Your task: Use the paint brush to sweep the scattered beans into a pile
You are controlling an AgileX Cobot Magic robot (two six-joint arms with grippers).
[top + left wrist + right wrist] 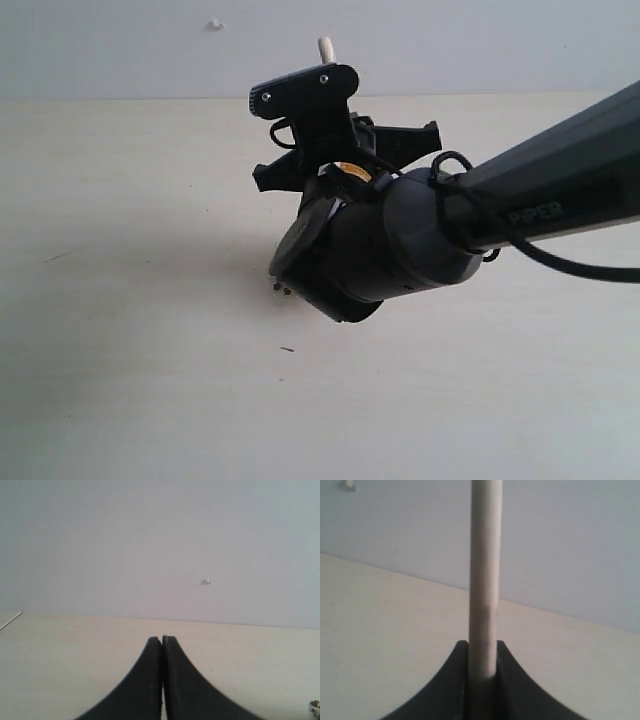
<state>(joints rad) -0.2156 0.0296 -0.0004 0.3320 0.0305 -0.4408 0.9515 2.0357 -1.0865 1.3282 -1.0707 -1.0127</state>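
Black curved right gripper clamps smooth pale wooden paint brush

The table is pale cream with faint thin lines running across it. The wall along the top of the frame is light grey-blue, with one small white spot in the upper left. In the middle and on the right, the right arm is black and dark grey. It has grey letters on its side, a yellow-gold ring and shiny silver screws. The paint brush handle is creamy white. The left gripper and the right gripper are plain black. A few beans look brownish.
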